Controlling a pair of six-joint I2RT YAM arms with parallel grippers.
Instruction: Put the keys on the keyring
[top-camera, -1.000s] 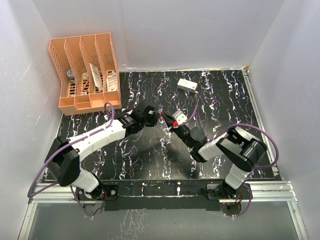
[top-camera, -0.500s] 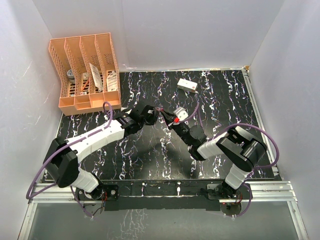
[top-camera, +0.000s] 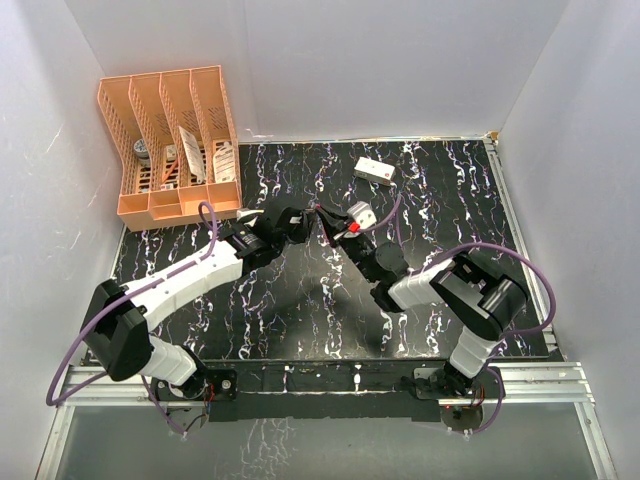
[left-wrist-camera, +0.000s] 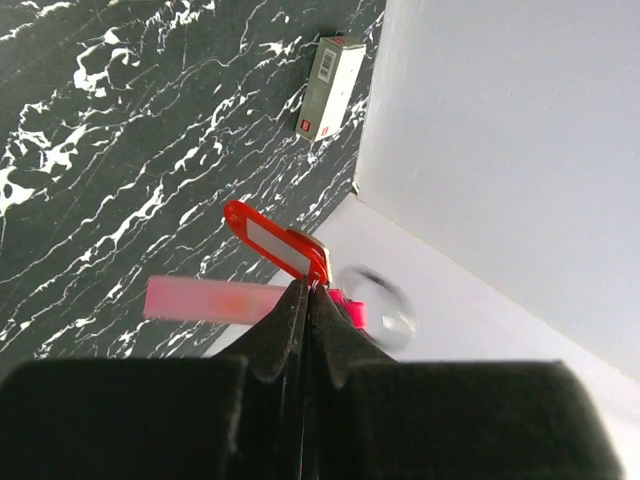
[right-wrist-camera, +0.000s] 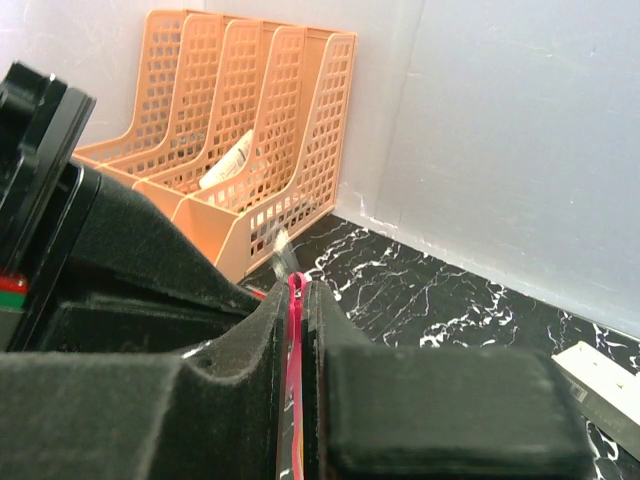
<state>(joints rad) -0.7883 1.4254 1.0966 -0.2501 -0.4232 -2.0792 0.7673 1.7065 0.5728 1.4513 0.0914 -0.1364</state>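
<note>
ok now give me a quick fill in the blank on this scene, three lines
1. The peach plastic mesh file organiser has ___ slots.
2. The left hand is shut at a small key with a bright ___ head bearing a white label.
3. Nearer the right hand, a ___ rectangular box with red marks lies on the black marbled table.
Missing words: four; red; white

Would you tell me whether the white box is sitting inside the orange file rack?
No, the white box lies on the black marbled table, well apart from the orange rack.
</note>
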